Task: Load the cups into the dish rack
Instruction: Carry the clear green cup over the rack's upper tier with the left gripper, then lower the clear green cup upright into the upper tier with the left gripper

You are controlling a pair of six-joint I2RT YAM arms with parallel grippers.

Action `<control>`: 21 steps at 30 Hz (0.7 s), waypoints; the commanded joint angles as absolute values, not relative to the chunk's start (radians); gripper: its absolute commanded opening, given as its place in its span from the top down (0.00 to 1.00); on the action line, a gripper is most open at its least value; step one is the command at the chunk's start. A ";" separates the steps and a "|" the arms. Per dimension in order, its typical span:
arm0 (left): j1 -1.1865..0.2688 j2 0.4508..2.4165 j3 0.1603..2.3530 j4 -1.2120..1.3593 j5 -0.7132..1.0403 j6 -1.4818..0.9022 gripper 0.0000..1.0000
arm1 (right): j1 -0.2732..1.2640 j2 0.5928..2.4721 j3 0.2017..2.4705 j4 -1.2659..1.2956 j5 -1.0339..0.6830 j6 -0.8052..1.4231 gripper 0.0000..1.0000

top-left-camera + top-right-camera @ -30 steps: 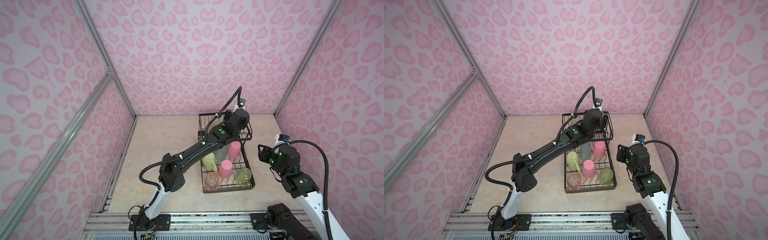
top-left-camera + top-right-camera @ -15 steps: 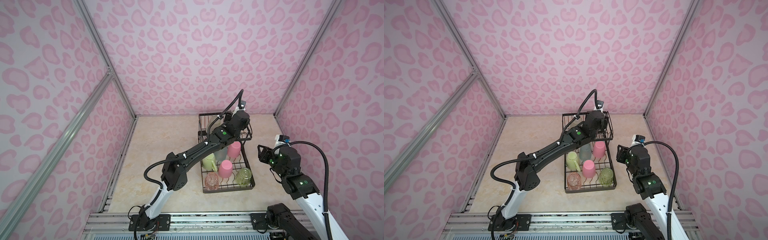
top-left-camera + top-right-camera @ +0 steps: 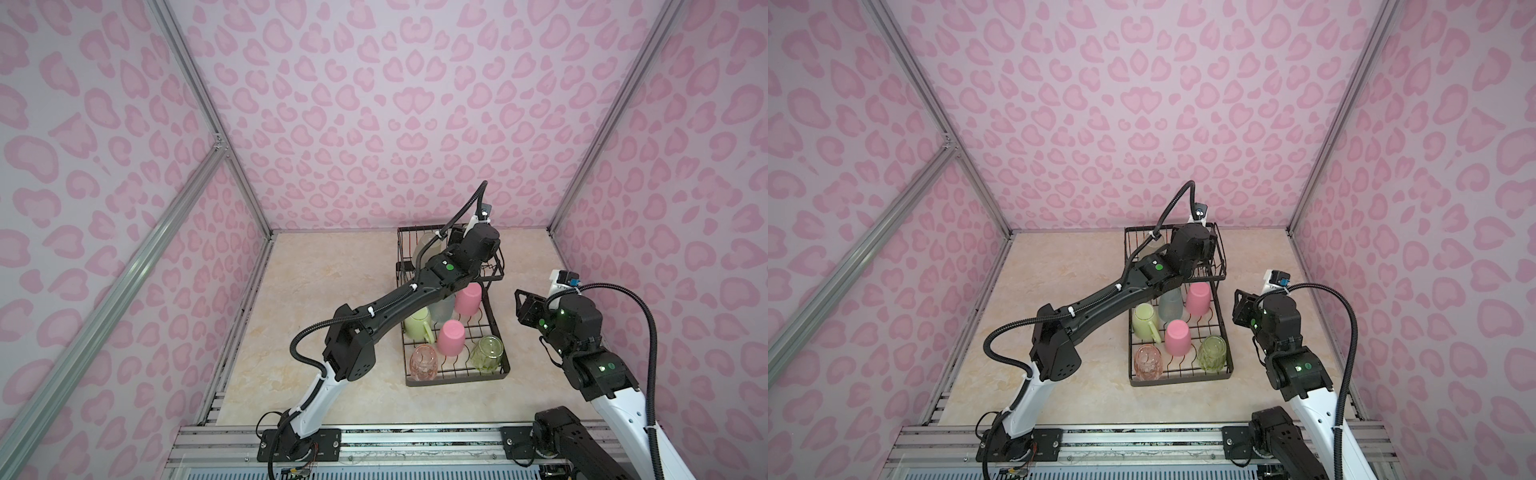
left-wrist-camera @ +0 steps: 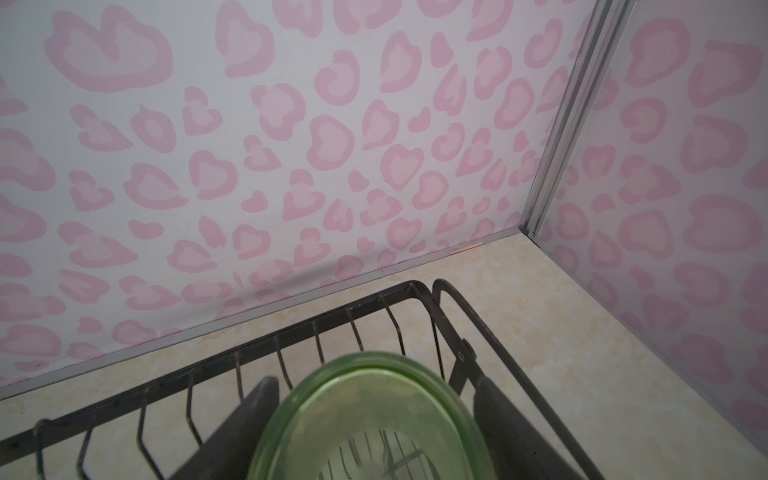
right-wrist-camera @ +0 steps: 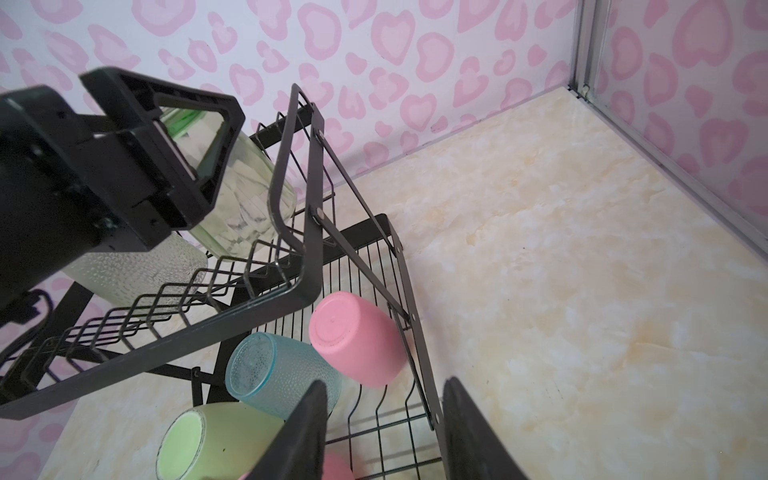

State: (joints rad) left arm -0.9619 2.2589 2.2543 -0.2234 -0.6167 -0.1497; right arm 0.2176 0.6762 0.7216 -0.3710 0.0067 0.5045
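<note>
The pale marbled table (image 3: 324,291) carries the black wire dish rack (image 3: 457,381), which stands lengthwise right of the middle in both top views, its raised basket (image 5: 166,345) at the far end over the long lower tray (image 3: 1183,380).

The left arm (image 3: 399,301) stretches diagonally across the rack to that basket. The right arm (image 3: 582,332) stands off to the rack's right side, clear of it.

The left gripper (image 4: 374,386) is clamped on the held green glass (image 4: 374,415), a dark finger on each side of it. The glass hangs tilted inside the raised basket with its lower end down among the wires, though I cannot tell whether it rests on them. The right gripper (image 5: 386,382) is spread apart and empty, pointing toward the tray's right rail.

The frosted whitish tumbler (image 5: 137,270) sits in the raised basket just beside the held glass. Six cups stand upside down in the lower tray:
- The far pink tumbler (image 3: 468,297) and the frosted teal tumbler (image 3: 442,307) are side by side under the basket's edge.
- The pale-green mug (image 3: 417,324) is on the left.
- The near pink tumbler (image 3: 451,337) is in the middle.
- The clear pink glass (image 3: 424,362) is in the near left corner.
- The second green glass (image 3: 486,353) is in the near right corner
</note>
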 commanded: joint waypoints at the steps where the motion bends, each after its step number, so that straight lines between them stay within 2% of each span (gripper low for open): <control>1: -0.961 2.264 2.242 -0.216 -0.623 -0.163 0.38 | 0.218 0.671 0.714 -0.350 0.007 0.494 0.55; 10: -0.963 2.263 2.230 -0.235 -0.612 -0.179 0.37 | 0.216 0.657 0.703 -0.353 0.008 0.495 0.54; 21: -0.965 2.245 2.208 -0.239 -0.615 -0.189 0.31 | 0.215 0.664 0.698 -0.339 0.003 0.503 0.54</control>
State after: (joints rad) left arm -0.9638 2.2574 2.2162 -0.2249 -0.6113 -0.1829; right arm 0.2142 0.6617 0.7067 -0.3637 0.0067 0.5022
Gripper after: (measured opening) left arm 0.724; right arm 0.458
